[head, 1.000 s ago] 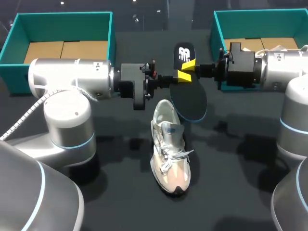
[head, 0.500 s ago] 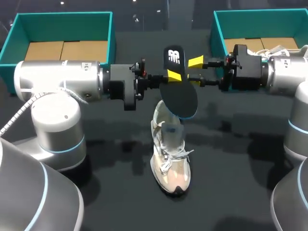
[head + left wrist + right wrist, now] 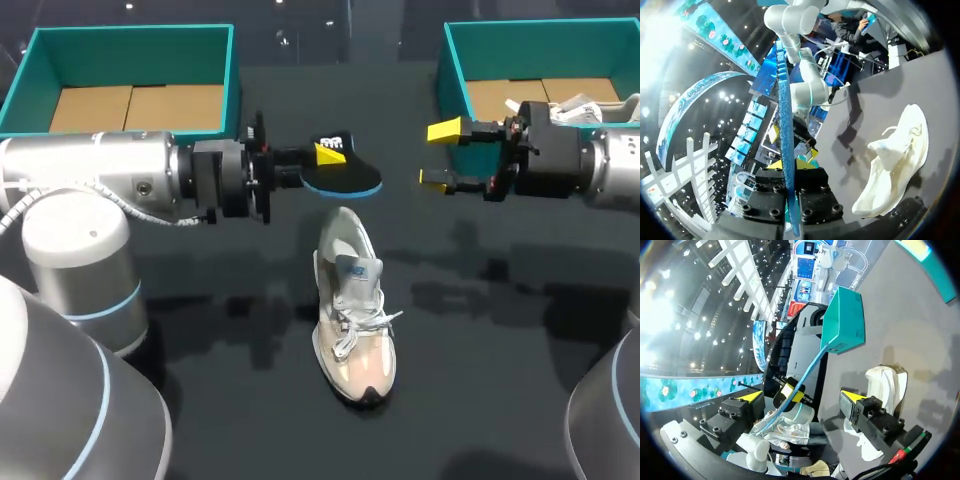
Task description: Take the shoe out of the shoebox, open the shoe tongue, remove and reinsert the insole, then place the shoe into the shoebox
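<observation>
Well, our left gripper (image 3: pixel 328 155) is closed tight on the insole (image 3: pixel 350 182). Its two yellow tips pinch it near one end. The insole hangs in the air over the dark table (image 3: pixel 200 340), just behind the heel of the shoe (image 3: pixel 352 300). In the left wrist view we see the insole (image 3: pixel 786 130) from its thin side. It is a blue strip that sticks out from between the fingers.

Our right gripper (image 3: pixel 440 155) is spread wide and holds nothing. It hangs in the air a little way from the free end of the insole, and it points at it.

The shoe sits on the table, outside both boxes. It is pale, its toe points to the near edge, and its laces (image 3: pixel 362 325) lie loose.

At the far side we have two blue-green boxes. The left shoebox (image 3: pixel 130 35) has flat brown cardboard (image 3: pixel 135 105) on its floor. The right shoebox (image 3: pixel 540 30) has brown cardboard too, and a white crumpled thing (image 3: pixel 580 103) lies on it. Our right arm hides part of that box.

On the black top of the insole, by the yellow tip, there is a white mark (image 3: pixel 332 142). It is too small for us to read. The tongue of the shoe has a small grey patch (image 3: pixel 352 268), and we cannot read that either.
</observation>
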